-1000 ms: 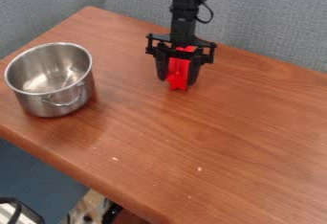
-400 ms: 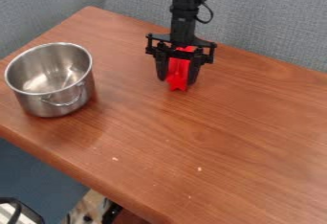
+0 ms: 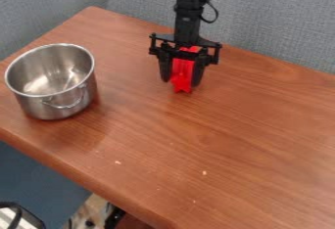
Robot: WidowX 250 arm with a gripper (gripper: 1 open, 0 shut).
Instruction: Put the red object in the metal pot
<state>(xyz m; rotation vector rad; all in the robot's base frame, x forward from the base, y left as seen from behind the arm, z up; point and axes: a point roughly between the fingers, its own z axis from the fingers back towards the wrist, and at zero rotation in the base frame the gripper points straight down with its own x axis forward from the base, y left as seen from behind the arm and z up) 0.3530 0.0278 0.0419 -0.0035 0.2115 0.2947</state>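
Left side: metal pot (image 3: 51, 81) upright on the wooden table (image 3: 197, 155), near the table's left edge. Whole rim visible. Interior seen only in part: the near wall hides some of the inside. Small handle on the near side readable; nothing definite on the far side.

Bottom left corner: pale thing with a dark rim and a dark band across it, cut off by the frame edges, can't identify. Just right of it, below the table edge, a jumble of dark and light bits (image 3: 94, 211), partly covered by the table, too small to sort out.

Centre top: black gripper (image 3: 185, 68) pointing down, well apart from the pot, to its right. Arm above it cut off by the top edge. Fingers stand on either side of the red block (image 3: 187, 74) and cover parts of it; red shows between them and just below. Can't tell whether they're clamped on it or only around it; contact faces hidden. Block's full outline also hidden, looks upright. Block is at the gripper, over the far half of the table, outside the pot. Whether its lower end touches the wood: can't tell.

Behind: grey-blue backdrop (image 3: 268, 18), cut off at top.
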